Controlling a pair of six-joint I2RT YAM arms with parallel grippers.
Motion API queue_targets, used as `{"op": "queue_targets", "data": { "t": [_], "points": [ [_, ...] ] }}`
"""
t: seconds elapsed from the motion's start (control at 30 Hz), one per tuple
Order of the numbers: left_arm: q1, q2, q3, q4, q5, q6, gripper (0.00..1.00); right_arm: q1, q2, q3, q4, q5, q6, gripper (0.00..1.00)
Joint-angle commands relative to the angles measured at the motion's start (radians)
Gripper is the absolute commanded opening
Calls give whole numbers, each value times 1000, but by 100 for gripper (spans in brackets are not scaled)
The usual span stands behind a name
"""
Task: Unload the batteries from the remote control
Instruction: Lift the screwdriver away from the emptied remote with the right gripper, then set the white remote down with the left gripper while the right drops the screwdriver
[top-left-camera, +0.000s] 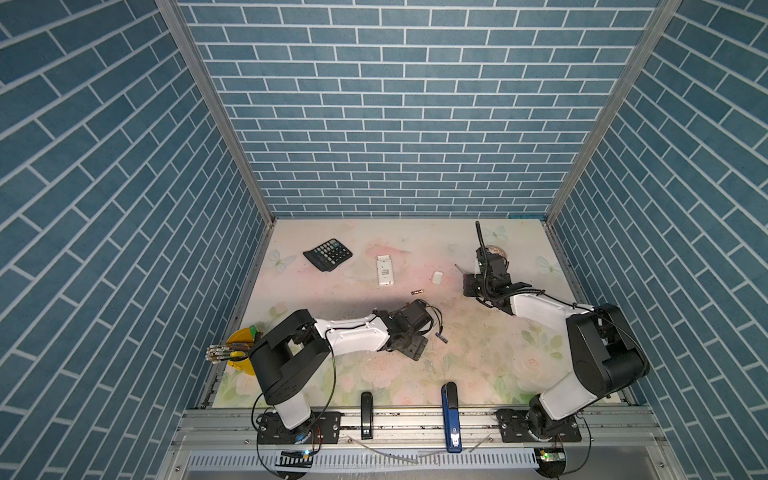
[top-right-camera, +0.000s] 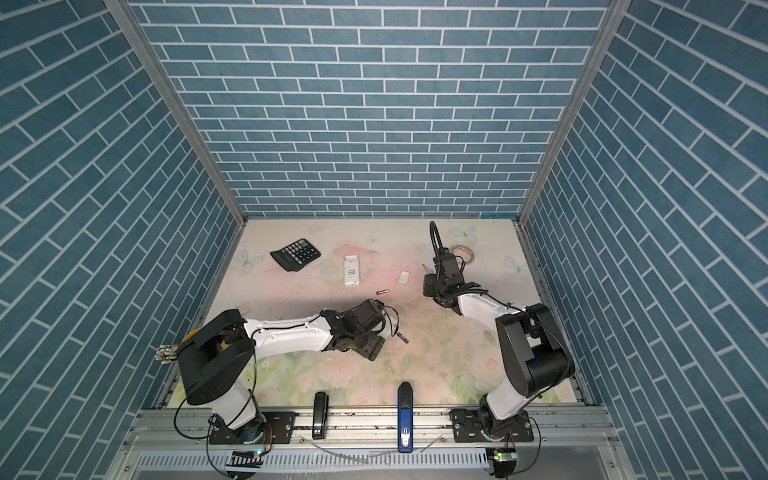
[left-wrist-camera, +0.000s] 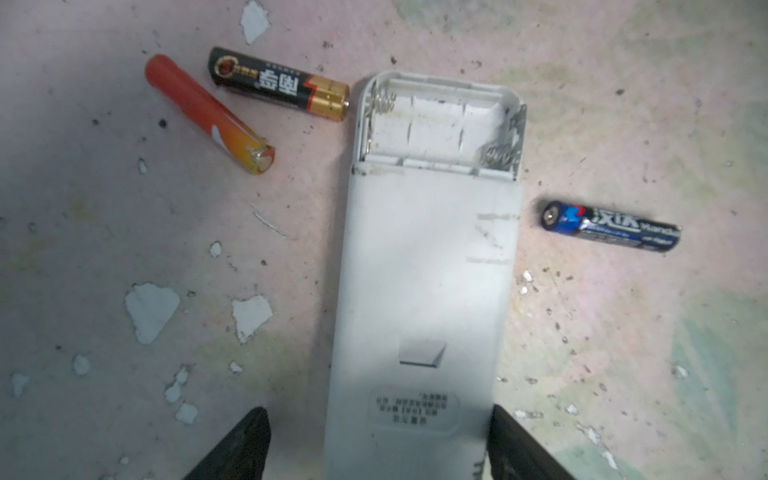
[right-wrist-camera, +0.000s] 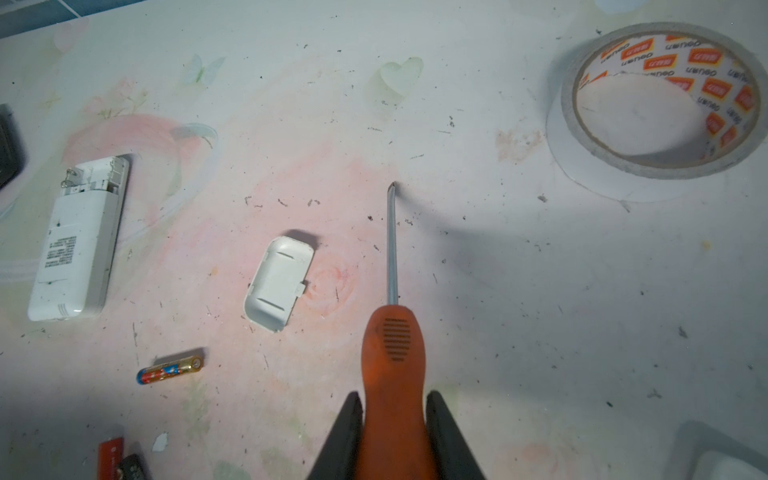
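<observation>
White remote (left-wrist-camera: 424, 270), bay empty, at middle of tabletop (top-left-camera: 478, 374), between spread fingers of left gripper (left-wrist-camera: 377, 411). Right gripper (right-wrist-camera: 394, 395), toward far right corner, pinching orange screwdriver (right-wrist-camera: 392, 365). Three batteries (left-wrist-camera: 278, 85) flat beside remote; fourth battery (top-left-camera: 417, 292) apart, nearer far edge.

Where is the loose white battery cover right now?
In both top views the battery cover lies right of centre, between the white remote and the screwdriver.
</observation>
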Motion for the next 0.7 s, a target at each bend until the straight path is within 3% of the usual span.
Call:
{"op": "queue_targets", "data": {
  "t": [0.0, 0.4, 0.67],
  "points": [
    [5, -36, -14, -11, 0, -15, 83, -5, 58, -46, -69, -30, -6, 3],
    [10, -152, -34, -35, -22, -40, 82, -8, 113, -67, -62, -55, 0, 15],
    [31, -256, -72, -50, -36, -76, 82, -9, 152, -76, -46, -90, 19, 33]
  ]
}}
